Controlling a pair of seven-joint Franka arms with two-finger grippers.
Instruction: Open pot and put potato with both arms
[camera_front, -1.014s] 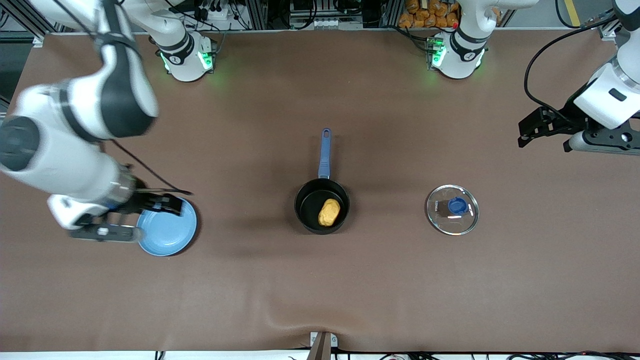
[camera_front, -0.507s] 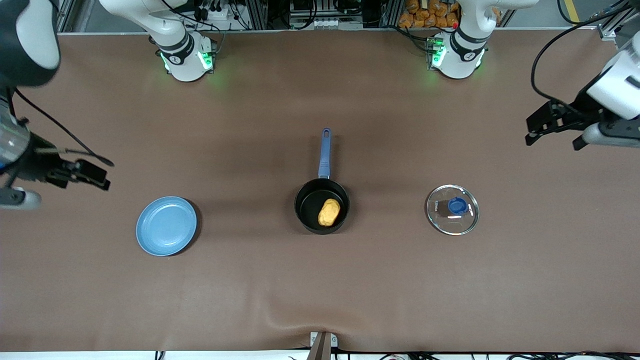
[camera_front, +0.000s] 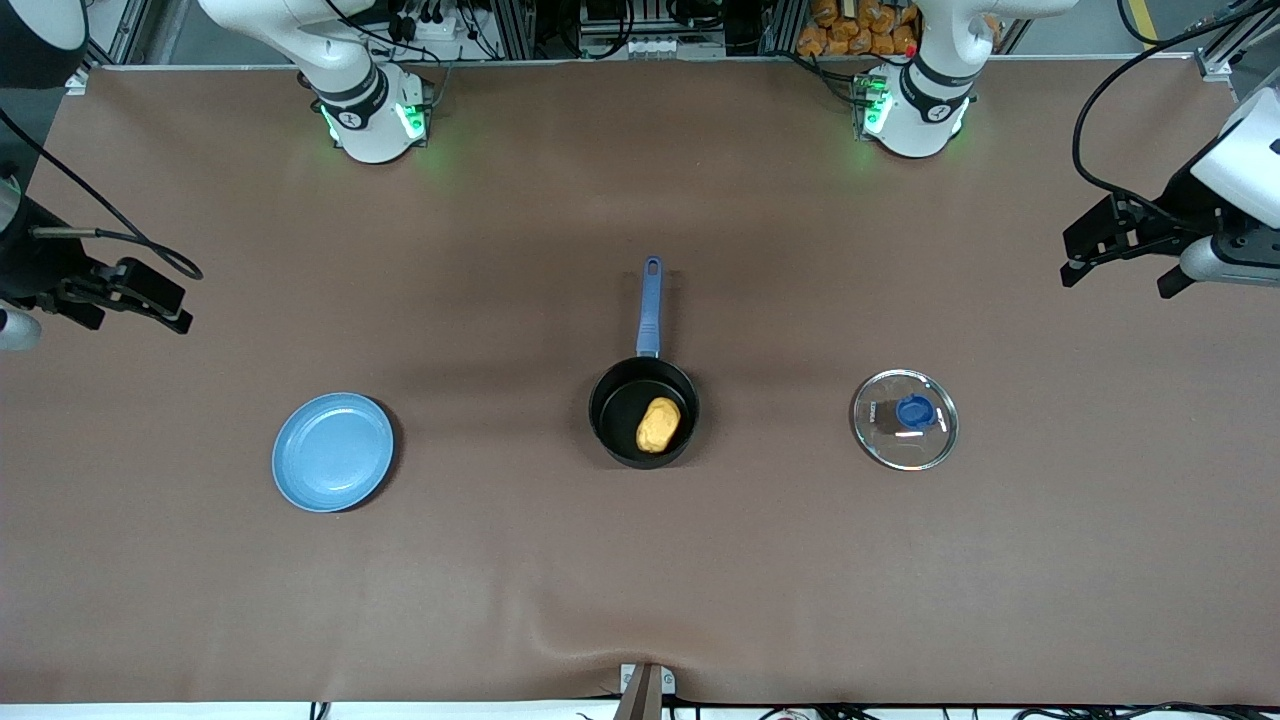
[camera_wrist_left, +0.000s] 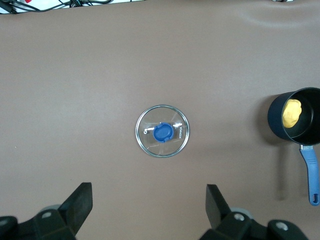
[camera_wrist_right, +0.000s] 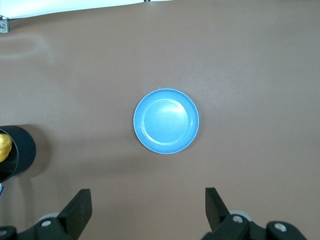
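The black pot (camera_front: 620, 425) with a long blue handle stands uncovered at the table's middle, with the yellow-orange potato (camera_front: 658, 424) inside it. Both also show in the left wrist view, the pot (camera_wrist_left: 278, 116) and the potato (camera_wrist_left: 292, 113). The pot's rim (camera_wrist_right: 19, 152) and a bit of the potato (camera_wrist_right: 4, 147) show in the right wrist view. My left gripper (camera_front: 1120, 268) is open and empty, raised over the table at the left arm's end. My right gripper (camera_front: 130, 310) is open and empty, raised over the table at the right arm's end.
The round glass lid (camera_front: 905, 419) with a blue knob lies on the table between the pot and the left arm's end; it also shows in the left wrist view (camera_wrist_left: 162, 131). A flat blue plate (camera_front: 332, 451) lies toward the right arm's end, seen too in the right wrist view (camera_wrist_right: 166, 120).
My right gripper has lifted away from the blue plate and drawn back toward its end of the table. My left gripper has drawn back a little too. Pot, potato, lid and plate have not moved.
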